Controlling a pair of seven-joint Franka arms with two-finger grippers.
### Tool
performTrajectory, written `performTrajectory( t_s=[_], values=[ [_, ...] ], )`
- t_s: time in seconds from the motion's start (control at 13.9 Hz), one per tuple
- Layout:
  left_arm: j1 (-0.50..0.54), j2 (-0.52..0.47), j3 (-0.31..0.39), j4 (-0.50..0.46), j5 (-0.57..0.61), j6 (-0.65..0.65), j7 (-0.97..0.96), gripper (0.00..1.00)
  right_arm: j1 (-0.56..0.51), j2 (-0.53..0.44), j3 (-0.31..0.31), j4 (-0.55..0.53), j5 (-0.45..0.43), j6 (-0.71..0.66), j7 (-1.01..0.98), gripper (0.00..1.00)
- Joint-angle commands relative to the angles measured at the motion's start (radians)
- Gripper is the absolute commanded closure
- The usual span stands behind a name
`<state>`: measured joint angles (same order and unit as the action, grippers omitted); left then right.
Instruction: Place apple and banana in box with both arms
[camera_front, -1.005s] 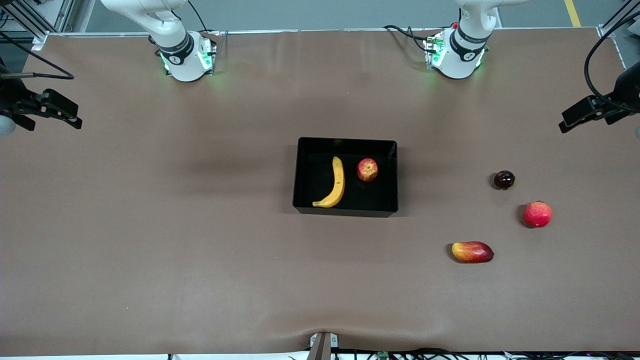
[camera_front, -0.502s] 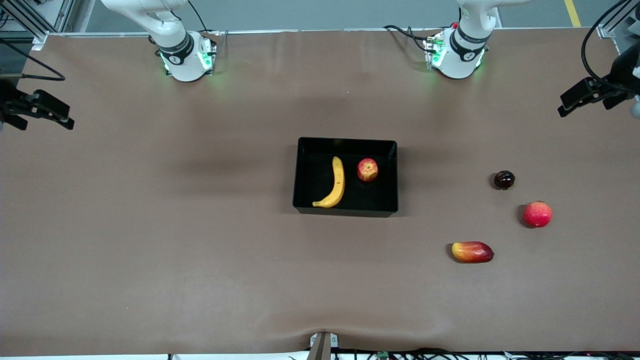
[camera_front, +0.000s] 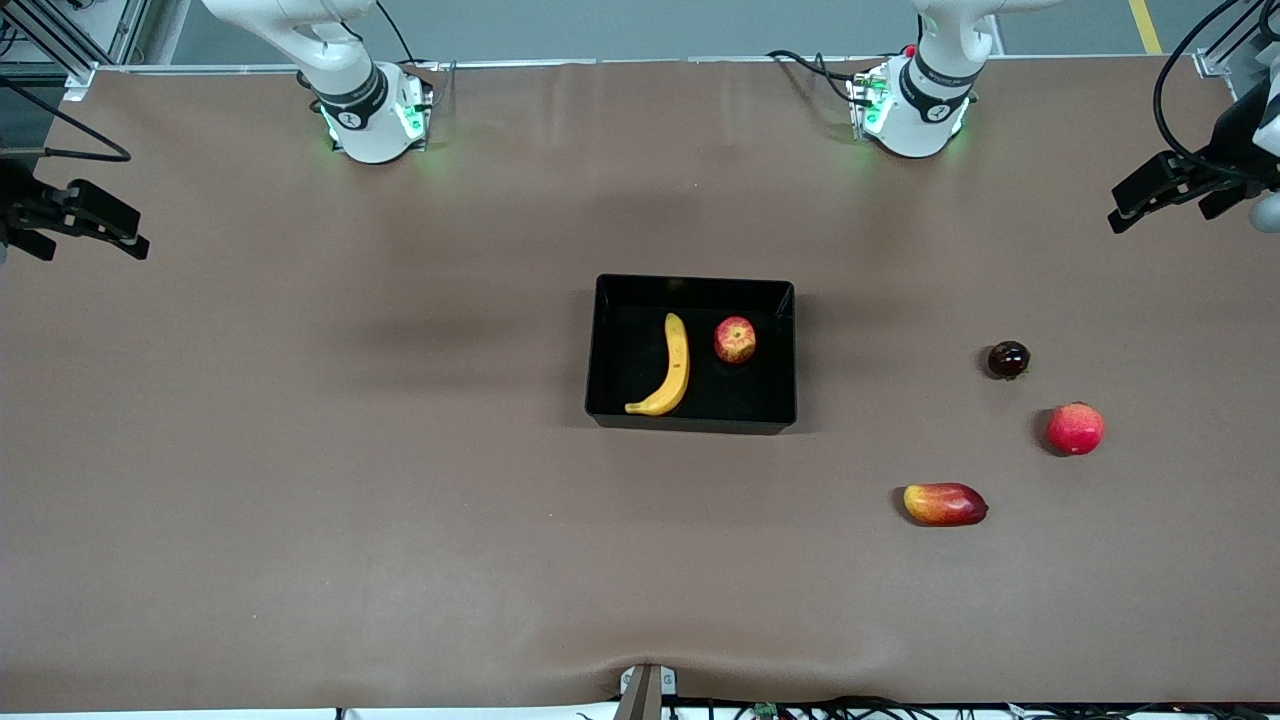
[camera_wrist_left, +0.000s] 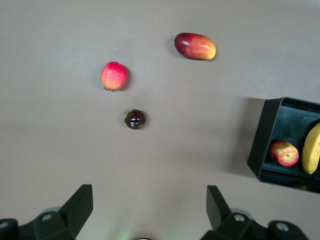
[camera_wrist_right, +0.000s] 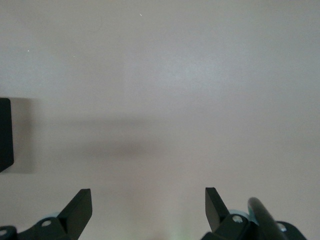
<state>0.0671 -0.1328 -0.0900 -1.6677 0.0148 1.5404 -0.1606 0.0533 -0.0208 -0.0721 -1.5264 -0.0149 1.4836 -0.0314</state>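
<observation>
Banana (camera_front: 667, 368) and apple (camera_front: 735, 339) stay boxed; both spread-fingered end effectors have retreated outward.

Desk (camera_front: 400, 450): brown covering | dark round fruit (camera_front: 1008, 359), farthest from front camera | pinkish-red round fruit (camera_front: 1075, 428), nearer, toward left arm's end | red-yellow oval fruit (camera_front: 945, 504), nearest, lying flat | all three well apart.

Bare tabletop (camera_front: 400, 500) rings the box (camera_front: 691, 423); three loose fruits (camera_front: 1074, 429) clutter the left arm's end.
</observation>
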Motion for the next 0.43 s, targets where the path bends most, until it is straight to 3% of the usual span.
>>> performTrajectory(
  t_s=[0.0, 0.36],
  values=[
    [-0.003, 0.019, -0.002, 0.026, -0.01, -0.011, 0.009, 0.0, -0.001, -0.001, 0.005, 0.0, 0.02, -0.005, -0.002, 0.0],
    [-0.003, 0.027, -0.002, 0.026, -0.013, -0.011, 0.01, 0.0, 0.0, -0.001, 0.005, 0.0, 0.032, -0.003, -0.001, 0.0]
  ],
)
